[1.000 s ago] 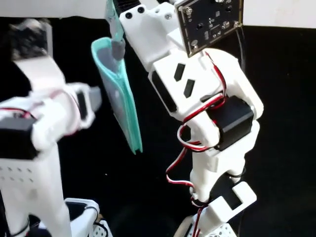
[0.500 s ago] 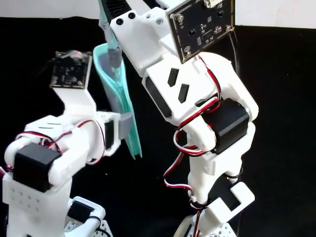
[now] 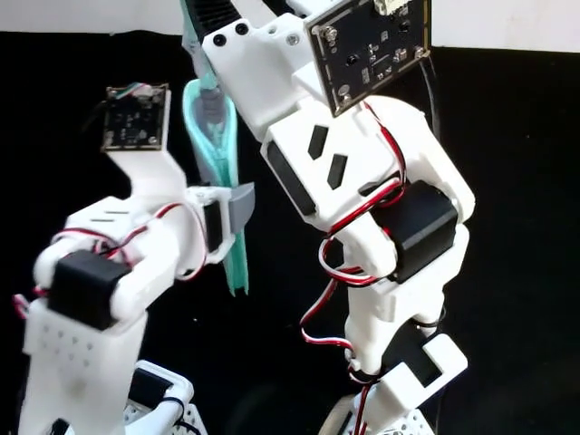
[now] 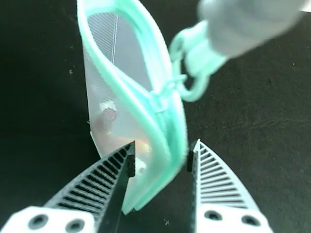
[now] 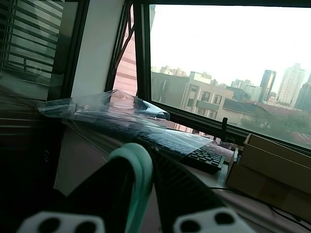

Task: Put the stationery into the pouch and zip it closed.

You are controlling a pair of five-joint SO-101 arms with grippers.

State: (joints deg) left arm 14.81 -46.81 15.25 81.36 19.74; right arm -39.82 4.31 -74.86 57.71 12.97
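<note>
A translucent pouch (image 3: pixel 217 145) with teal edging is held up in the air above the black table (image 3: pixel 517 181), hanging on edge between the two arms. In the left wrist view its mouth (image 4: pixel 126 97) is seen gaping at one end, not zipped closed. Blurred reddish and white shapes can be made out through its wall, but what they are cannot be told. A teal zip pull (image 4: pixel 201 60) is attached at the edge of the mouth.

The zip pull (image 5: pixel 140 177) is pinched between the closed jaws of the right gripper (image 3: pixel 208 86), at the top of the hanging pouch. The lower part of the pouch is between the open jaws of the left gripper (image 4: pixel 160 158), not yet clamped. In the high view the left gripper (image 3: pixel 231 213) is seen about halfway down the pouch, with the bottom corner left hanging below it.

Behind the right gripper (image 5: pixel 146 155), a keyboard (image 5: pixel 194 150) under a clear sheet, cardboard boxes (image 5: pixel 272 165) and a window (image 5: pixel 223 58) onto city buildings are seen
</note>
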